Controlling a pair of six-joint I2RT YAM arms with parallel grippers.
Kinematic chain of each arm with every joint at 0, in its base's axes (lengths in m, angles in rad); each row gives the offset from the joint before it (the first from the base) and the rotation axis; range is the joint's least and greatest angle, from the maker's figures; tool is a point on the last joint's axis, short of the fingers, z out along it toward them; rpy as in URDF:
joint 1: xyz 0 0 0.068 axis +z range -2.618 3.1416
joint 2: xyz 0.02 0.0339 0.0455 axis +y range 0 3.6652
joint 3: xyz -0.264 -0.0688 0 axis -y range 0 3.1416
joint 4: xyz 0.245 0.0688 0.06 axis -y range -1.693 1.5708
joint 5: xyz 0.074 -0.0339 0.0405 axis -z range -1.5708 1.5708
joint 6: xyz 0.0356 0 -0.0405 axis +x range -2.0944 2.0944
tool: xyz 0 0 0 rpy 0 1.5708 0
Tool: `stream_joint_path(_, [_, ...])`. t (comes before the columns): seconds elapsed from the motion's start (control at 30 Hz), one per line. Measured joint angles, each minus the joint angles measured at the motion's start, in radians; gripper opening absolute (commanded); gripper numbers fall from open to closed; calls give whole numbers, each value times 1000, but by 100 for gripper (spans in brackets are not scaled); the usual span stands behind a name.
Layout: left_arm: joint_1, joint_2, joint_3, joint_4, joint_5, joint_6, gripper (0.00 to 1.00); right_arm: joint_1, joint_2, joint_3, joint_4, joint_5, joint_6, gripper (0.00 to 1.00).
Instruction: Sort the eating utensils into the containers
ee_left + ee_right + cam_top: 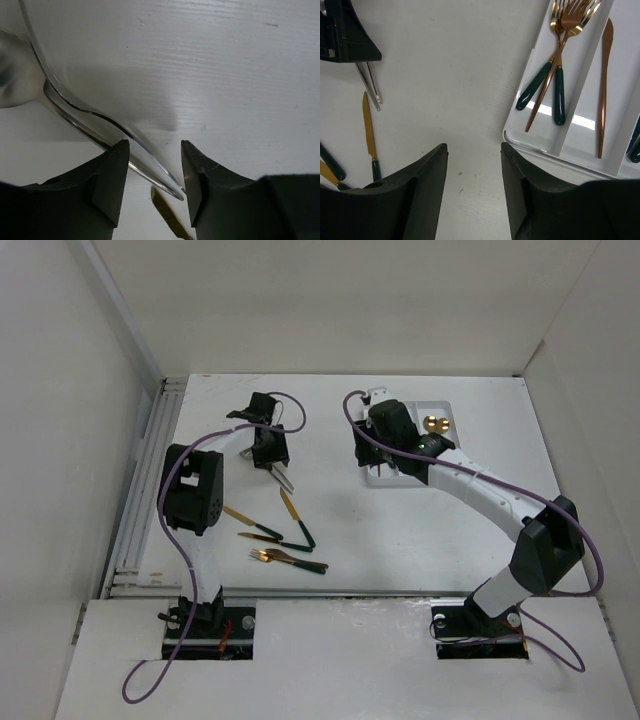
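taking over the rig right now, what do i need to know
Left gripper: open, fingers either side of the silver utensils lying on the table, not clamped.
Right gripper: open, empty, above the table just outside the tray.
Done: three forks in one compartment, a copper knife in the next, spoons in the third.
Left: the silver ones, plus about five gold utensils loose by the left arm.

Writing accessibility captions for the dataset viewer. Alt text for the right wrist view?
The right gripper, open and empty, hovers over the white table beside a white tray holding forks in one compartment and a copper knife in the next. A gold knife with a dark green handle lies loose at left.
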Motion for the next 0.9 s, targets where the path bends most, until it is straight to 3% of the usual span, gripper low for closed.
stream_joint_path(0.37, [-2,39,24,8,-8,-10,39,0,5,0,-25,34,-8,52])
stream_joint_path(0.63, [-1,95,97,15,-32,-25,0,0,5,0,-35,64,-26,52])
stream_joint_path(0.9, [-3,141,164,19,-31,-13,0,0,-18,1,-44,92,-37,52])
